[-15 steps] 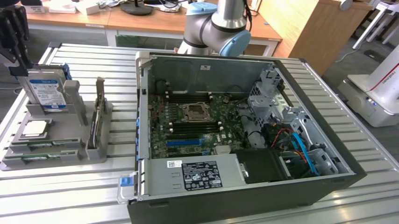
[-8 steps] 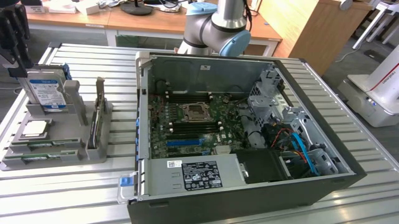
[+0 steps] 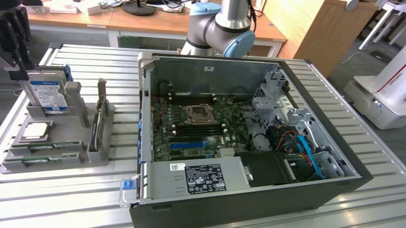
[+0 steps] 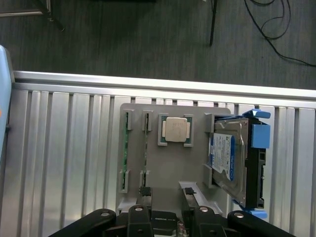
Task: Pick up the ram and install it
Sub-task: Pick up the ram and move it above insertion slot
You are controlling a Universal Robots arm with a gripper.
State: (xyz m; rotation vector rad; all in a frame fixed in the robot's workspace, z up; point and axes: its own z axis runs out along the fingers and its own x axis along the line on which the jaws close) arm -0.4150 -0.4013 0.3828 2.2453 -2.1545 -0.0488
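Gripper (image 4: 165, 193) is up over the grey fixture (image 4: 170, 165), fingers (image 4: 144, 195) standing apart w/ nothing btwn them, so it's empty-handed. Ram (image 4: 126, 148) sits on edge in its slot on the fixture, not yet picked. A second stick (image 4: 146, 148) is just beside it in the next slot. In the ext view the fixture's at 9 o'clock of the open PC case (image 3: 254, 211), both on the slatted metal table (image 3: 63, 204). On the fixture there, the two green strips lie at 6 o'clock, the silver CPU (image 3: 37, 130) is near the middle, and the HDD (image 3: 47, 95) w/ blue-white label stands at 12. A thin upright card (image 3: 98, 118) stands at 3. Gripper shows dark at 10 o'clock of that view, higher than the HDD, not touching the ram. Arm (image 3: 222, 23) rises at 12 o'clock behind the case, green mobo (image 3: 190, 128) lying inside it.
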